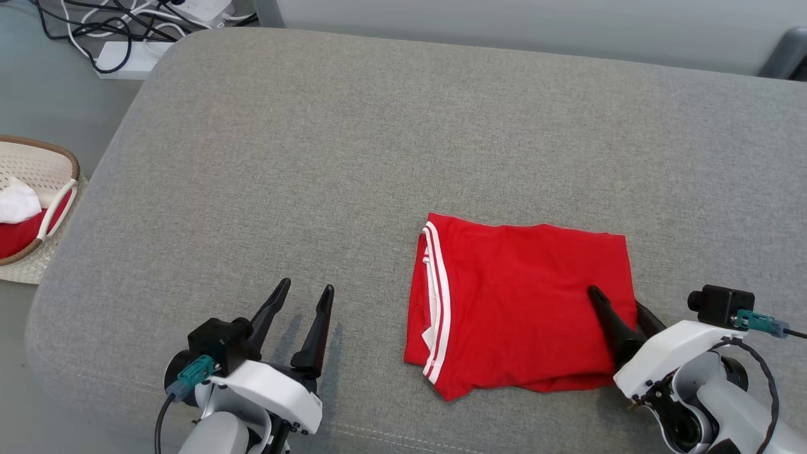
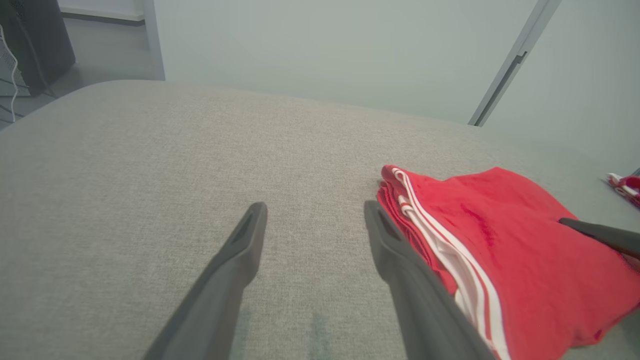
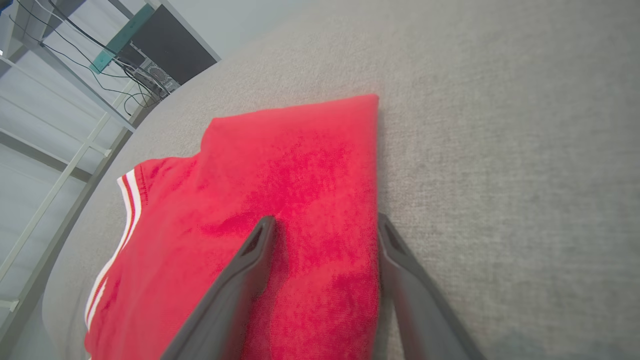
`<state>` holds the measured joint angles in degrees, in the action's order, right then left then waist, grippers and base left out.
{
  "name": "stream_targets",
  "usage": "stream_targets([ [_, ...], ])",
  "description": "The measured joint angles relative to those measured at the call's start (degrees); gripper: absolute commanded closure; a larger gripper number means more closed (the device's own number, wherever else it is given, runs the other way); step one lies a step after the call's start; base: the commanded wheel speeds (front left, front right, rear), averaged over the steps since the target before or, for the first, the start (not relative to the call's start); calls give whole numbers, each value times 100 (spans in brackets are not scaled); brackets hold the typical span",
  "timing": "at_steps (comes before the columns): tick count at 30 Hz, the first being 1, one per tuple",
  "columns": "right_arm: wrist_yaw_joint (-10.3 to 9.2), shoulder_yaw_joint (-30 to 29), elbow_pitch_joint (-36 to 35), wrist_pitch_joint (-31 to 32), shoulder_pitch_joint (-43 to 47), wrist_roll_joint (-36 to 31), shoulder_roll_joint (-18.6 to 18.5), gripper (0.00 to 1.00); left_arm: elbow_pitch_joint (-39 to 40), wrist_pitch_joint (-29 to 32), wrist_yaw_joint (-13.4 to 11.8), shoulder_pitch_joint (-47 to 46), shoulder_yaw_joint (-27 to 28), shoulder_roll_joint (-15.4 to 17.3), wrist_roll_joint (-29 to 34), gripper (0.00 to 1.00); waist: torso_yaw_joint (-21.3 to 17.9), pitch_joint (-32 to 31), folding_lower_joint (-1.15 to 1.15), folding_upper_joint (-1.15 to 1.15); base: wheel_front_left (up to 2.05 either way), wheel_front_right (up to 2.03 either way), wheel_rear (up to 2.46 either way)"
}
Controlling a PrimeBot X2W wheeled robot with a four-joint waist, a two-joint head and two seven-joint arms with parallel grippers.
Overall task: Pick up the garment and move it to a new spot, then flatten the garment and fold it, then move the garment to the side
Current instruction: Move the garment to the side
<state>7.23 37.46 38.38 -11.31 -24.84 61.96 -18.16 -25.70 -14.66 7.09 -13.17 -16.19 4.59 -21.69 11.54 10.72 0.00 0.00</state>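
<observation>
Item one, far left, off the work surface: a woven basket [image 1: 63,153] on the floor holding white and red cloth; I judge it a laundry store and no part of this step. Behind it, a power strip [image 1: 126,60] and loose cables [image 1: 82,25], well apart from the work. Item two: the left gripper [image 1: 306,287], jaws spread wide and holding nothing, hovering low over bare grey cushion [image 1: 378,157] just left of the cloth. I read it as parked there so it stays clear of the fold while being near enough to help. Item three, the task's thing: the red garment [image 1: 523,309], lying on the near, right-of-centre part of the cushion, already folded into a compact rectangle, layers stacked, with the white-striped hem [image 1: 438,296] along its left edge. The fold looks finished to me, which leaves only the move to the side. Item four: the right gripper [image 1: 616,299], jaws apart and not yet pinching, straddling the garment's right edge, with one jaw resting on top of the red cloth and the other down on the cushion just beside that edge. I judge that placement as a setup to close on all the layers at once, so that the stack travels without unfolding.
</observation>
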Motion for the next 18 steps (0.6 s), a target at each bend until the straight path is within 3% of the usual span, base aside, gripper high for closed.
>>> stream_targets([
  [1,0,10,15,3,-41,22,-2,57,2,0,0,0,-1,-7,0,0,18,2,0,0,0,0,0],
  [3,0,66,54,20,-93,34,-3,100,7,0,-1,1,2,-9,0,0,39,5,0,0,0,0,0],
  [11,0,186,77,-119,-103,178,-4,100,7,0,0,2,60,-4,1,0,-100,-109,0,0,0,0,0],
  [18,0,261,22,-230,-13,208,0,100,4,0,0,15,100,7,-3,0,-522,-337,0,0,0,0,0],
])
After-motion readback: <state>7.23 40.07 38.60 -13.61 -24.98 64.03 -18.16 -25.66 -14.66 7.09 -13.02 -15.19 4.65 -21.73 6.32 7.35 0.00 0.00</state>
